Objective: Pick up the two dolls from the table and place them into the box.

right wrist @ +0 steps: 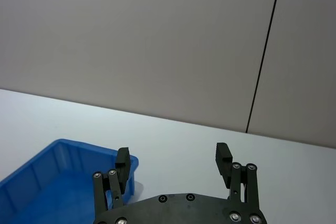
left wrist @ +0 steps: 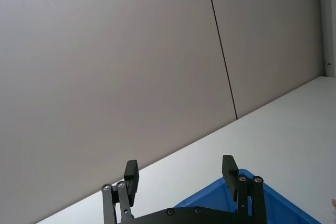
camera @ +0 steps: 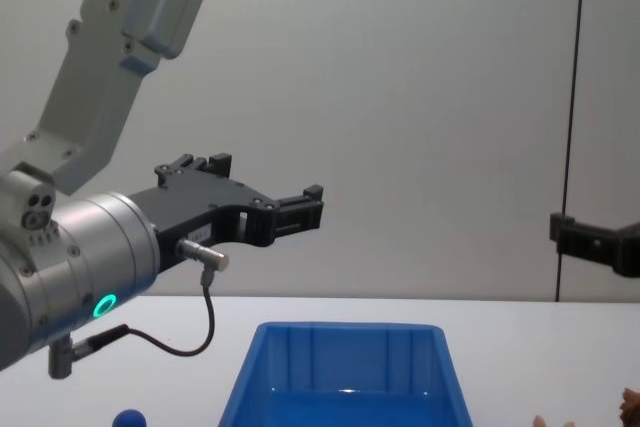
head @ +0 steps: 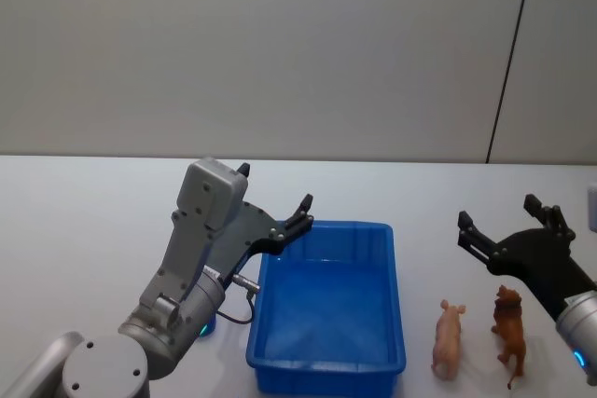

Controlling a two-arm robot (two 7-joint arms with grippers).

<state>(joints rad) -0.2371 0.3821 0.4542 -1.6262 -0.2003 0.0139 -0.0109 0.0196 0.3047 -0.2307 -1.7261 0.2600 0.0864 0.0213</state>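
Two dolls lie on the white table (head: 84, 221) right of the box: a pale pink one (head: 448, 337) and a brown four-legged one (head: 508, 322). The box (head: 326, 305) is a bright blue bin (camera: 345, 330) with nothing inside. My left gripper (head: 275, 186) hovers open above the box's far left corner, holding nothing; its wrist view (left wrist: 180, 166) shows the box rim (left wrist: 252, 203) below. Above and just behind the brown doll, my right gripper (head: 504, 216) is open and empty, with the box (right wrist: 52, 182) off to its side (right wrist: 173, 155).
A small blue object (camera: 128, 417) sits on the table left of the box, under my left arm. A grey wall with a dark vertical seam (head: 508, 53) stands behind the table. White tabletop stretches out around the box and dolls.
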